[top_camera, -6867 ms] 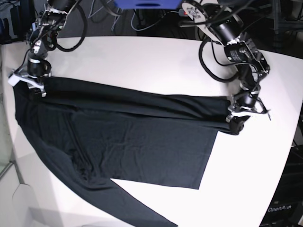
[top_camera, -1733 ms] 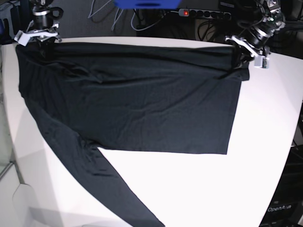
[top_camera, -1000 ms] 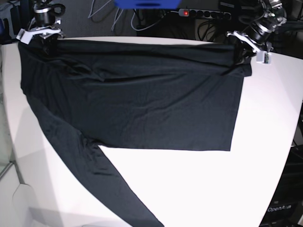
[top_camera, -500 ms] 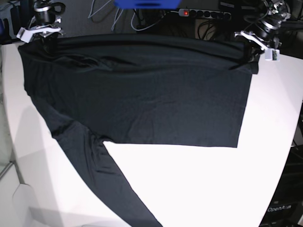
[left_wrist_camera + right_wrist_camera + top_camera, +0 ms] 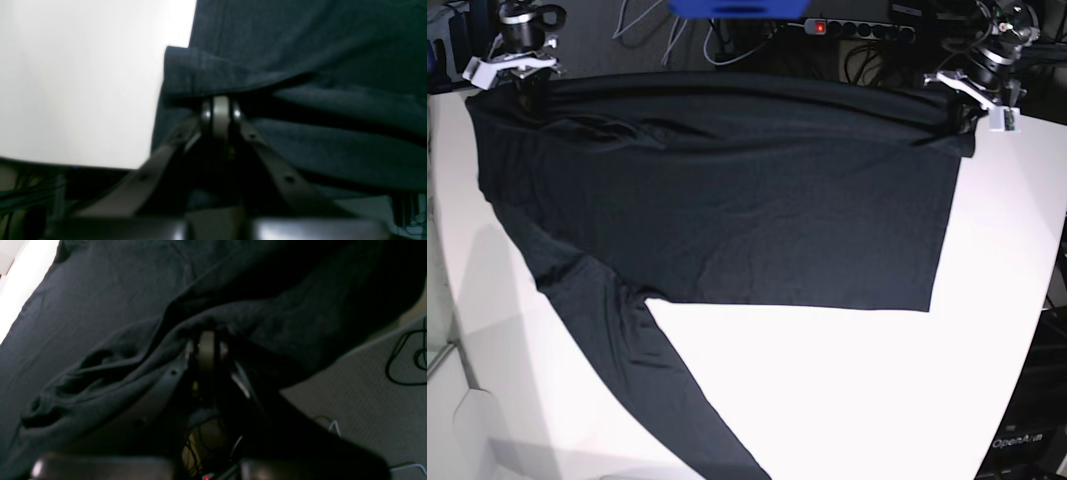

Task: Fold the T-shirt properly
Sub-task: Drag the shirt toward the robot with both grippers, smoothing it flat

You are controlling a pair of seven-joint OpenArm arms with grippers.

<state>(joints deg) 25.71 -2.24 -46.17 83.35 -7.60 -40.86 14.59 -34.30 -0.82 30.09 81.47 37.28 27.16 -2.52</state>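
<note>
- On the white bench (image 5: 847, 390) the black T-shirt (image 5: 727, 200) lies spread wide, its far edge stretched between the two grippers at the bench's back corners; only the base view shows this whole layout.
- The base view alone also shows one long sleeve (image 5: 657, 380) trailing away from the right gripper (image 5: 512, 72), down toward the near edge of the bench.
- The left wrist view shows what the base view cannot: the left gripper (image 5: 218, 106) with its jaws pressed together, a folded lip of cloth bunched right at the tips and bare bench off to one side of it.
- The right wrist view shows the right gripper's jaws likewise pinched together, dark fabric draped over and around the tips in heavy wrinkles, with grey floor (image 5: 367, 386) and cables (image 5: 407, 363) visible past the cloth.
- Count: one shirt, two grippers, one bench, one power strip (image 5: 857, 28) behind the bench.
- Both grippers are clamped on the shirt's far edge, one at each end.
- The left gripper sits at the back corner on the base view's right, tilted toward the shirt; the right gripper sits at the opposite back corner, pointing down onto the cloth.
</note>
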